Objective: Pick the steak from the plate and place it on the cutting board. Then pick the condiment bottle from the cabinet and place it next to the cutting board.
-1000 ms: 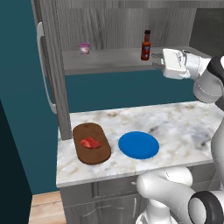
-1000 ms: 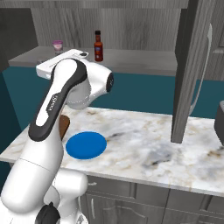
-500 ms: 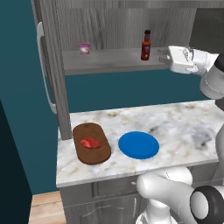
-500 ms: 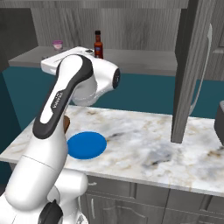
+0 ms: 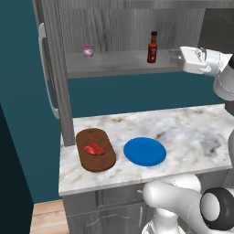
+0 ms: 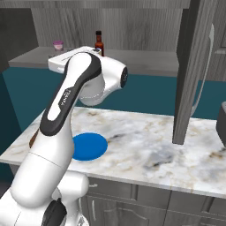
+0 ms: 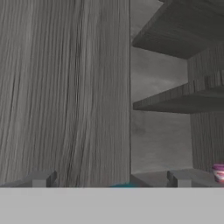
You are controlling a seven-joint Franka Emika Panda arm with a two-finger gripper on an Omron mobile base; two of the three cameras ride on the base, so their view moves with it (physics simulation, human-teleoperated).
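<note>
The red steak [image 5: 93, 149] lies on the dark brown cutting board [image 5: 97, 160] at the counter's left. Beside it to the right is the bare blue plate [image 5: 145, 151], also seen as the blue plate [image 6: 88, 146]. The condiment bottle [image 5: 152, 47] stands upright on the grey cabinet shelf [image 5: 114, 61]; from the other side the bottle [image 6: 99, 43] rises behind my arm. My gripper [image 5: 174, 55] hovers at shelf height just right of the bottle, apart from it. In the hand view the gripper [image 7: 110, 179] is open, with nothing between its fingertips [image 7: 41, 178].
A short pink-lidded cup [image 5: 87, 50] sits further left on the shelf, and the cup [image 7: 218, 171] shows at the hand view's right edge. The cabinet's tall side panel [image 5: 57, 68] bounds the counter on the left. A grey upright panel [image 6: 190, 66] stands at the right.
My hand has risen a little and drifted right, staying beside the bottle at shelf height. The jaws stayed open. Steak, board, plate and bottle have not moved.
</note>
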